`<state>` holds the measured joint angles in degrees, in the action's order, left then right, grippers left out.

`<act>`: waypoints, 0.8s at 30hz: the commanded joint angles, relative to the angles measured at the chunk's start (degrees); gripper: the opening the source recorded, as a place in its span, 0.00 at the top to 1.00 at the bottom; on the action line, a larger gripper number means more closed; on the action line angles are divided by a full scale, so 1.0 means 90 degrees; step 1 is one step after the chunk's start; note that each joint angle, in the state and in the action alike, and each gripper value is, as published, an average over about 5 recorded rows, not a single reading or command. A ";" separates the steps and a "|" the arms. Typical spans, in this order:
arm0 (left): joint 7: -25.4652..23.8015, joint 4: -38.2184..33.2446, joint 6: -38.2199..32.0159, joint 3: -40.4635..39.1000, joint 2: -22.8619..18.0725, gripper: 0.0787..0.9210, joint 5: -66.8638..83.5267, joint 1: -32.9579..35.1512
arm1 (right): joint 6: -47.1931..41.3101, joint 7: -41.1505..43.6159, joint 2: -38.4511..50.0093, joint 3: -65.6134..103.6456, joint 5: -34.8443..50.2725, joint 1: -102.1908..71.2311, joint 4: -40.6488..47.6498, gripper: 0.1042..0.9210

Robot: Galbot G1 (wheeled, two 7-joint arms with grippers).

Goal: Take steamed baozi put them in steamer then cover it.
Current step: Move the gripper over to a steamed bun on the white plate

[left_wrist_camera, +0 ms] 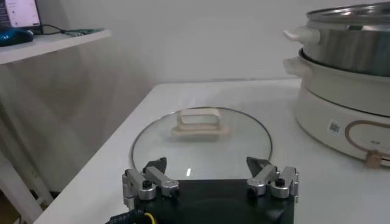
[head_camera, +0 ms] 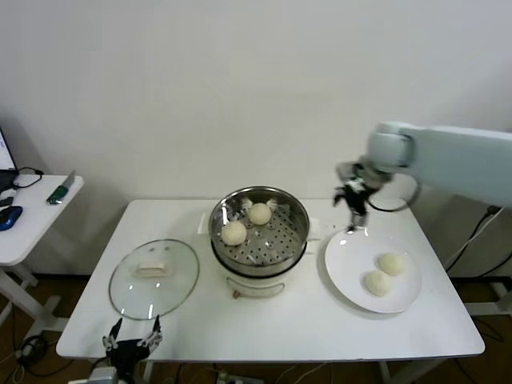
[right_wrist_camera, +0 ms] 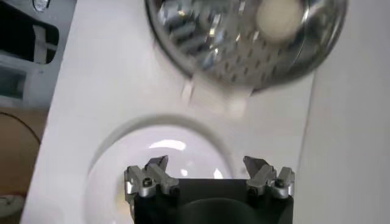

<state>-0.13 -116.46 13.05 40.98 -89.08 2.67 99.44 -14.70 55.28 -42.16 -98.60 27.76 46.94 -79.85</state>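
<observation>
**Supervisor:** Walk me down from the big things.

**Operator:** The white worktop [head_camera: 304, 320] carries everything. The steamer [head_camera: 259, 232] stands in the middle on its white pot base [head_camera: 254, 284], with two steamed baozi [head_camera: 234, 233] already on the perforated floor. On my right lies the white plate [head_camera: 344, 268], with the other two buns resting on its outer half. On my left the cover [head_camera: 154, 278] lies flat on the worktop, handle up, well apart from the steamer.

**Supervisor:** And the arms?

**Operator:** My right pincer [head_camera: 353, 210] hangs above the plate's inner rim, fingers spread wide and holding nothing. The right wrist view looks down on bare plate between the tips. My left pincer [head_camera: 132, 342] is parked low at the near edge just before the cover, also wide open and empty.

**Supervisor:** What worries you?

**Operator:** By my reckoning I'm halfway, with a third bun to fetch. The buns lie close together, so a descent off centre could shove the neighbour or roll it off the plate. They look soft, too, so closing hard would likely dent one. Later, the cover could catch on the steamer's rim if it goes down tilted.
</observation>
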 commanded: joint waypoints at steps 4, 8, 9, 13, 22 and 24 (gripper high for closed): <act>0.0004 -0.0014 -0.0004 0.0012 -0.0021 0.12 -0.0004 0.0047 | 0.0029 0.0040 0.1577 0.0779 -0.1222 -0.1721 -0.0055 0.12; 0.0015 -0.0013 -0.0018 0.0005 -0.0036 0.12 -0.0009 0.0087 | -0.0038 -0.0013 0.1454 0.1187 -0.1380 -0.2276 0.0127 0.12; 0.0018 -0.0013 -0.0021 0.0004 -0.0041 0.12 -0.0013 0.0093 | -0.0058 -0.0040 0.1412 0.1261 -0.1416 -0.2383 0.0162 0.12; 0.0029 -0.0016 -0.0036 -0.0001 -0.0057 0.12 -0.0024 0.0123 | -0.0155 -0.0166 0.1214 0.1591 -0.1547 -0.2805 0.0311 0.12; 0.0032 -0.0031 -0.0046 0.0018 -0.0032 0.12 -0.0036 0.0171 | -0.0300 -0.0392 0.0748 0.2395 -0.1799 -0.3706 0.0755 0.12; 0.0033 -0.0027 -0.0049 0.0021 -0.0024 0.12 -0.0036 0.0178 | -0.0314 -0.0428 0.0695 0.2491 -0.1818 -0.3790 0.0818 0.12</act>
<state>0.14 -116.72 12.65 41.17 -89.42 2.36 100.98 -17.20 52.23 -35.24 -81.74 13.77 19.97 -74.59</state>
